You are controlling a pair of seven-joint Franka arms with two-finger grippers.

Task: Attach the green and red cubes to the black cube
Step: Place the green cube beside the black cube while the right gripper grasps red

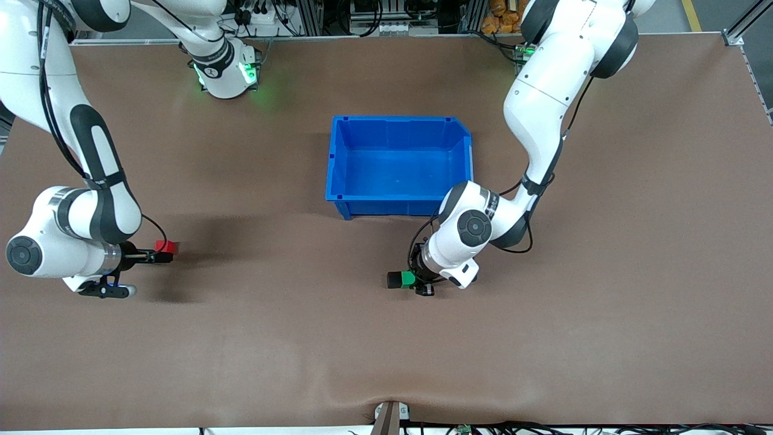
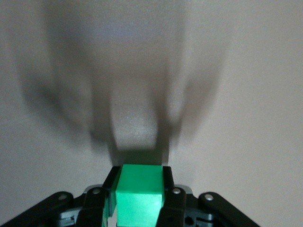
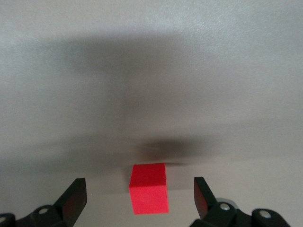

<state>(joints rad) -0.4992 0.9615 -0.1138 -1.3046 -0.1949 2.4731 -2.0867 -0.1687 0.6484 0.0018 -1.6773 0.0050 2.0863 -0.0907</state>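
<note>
Green cube (image 2: 138, 194) sits tight between the fingers of my left gripper (image 1: 416, 283), clenched on both its sides. Its free end touches the black cube (image 1: 395, 280), so the two make one short bar. That bar lies flat and points along the table toward the right arm's end. Both hang just above the brown table (image 1: 543, 350), nearer the front camera than the blue bin (image 1: 338, 157). In my left wrist view the black cube does not show past the green one.

My right gripper (image 1: 158, 256) is spread wide, holding nothing. Red cube (image 3: 149, 194) rests on the table between its two fingers (image 3: 74, 198), with a gap on each side. One flat face looks at my right wrist camera. A cube has no long side of its own.

I think green and black are already joined, and red is the step now. Next my right fingers should squeeze the red cube evenly, lift it, and bring it squarely to a bare face of the black cube.
</note>
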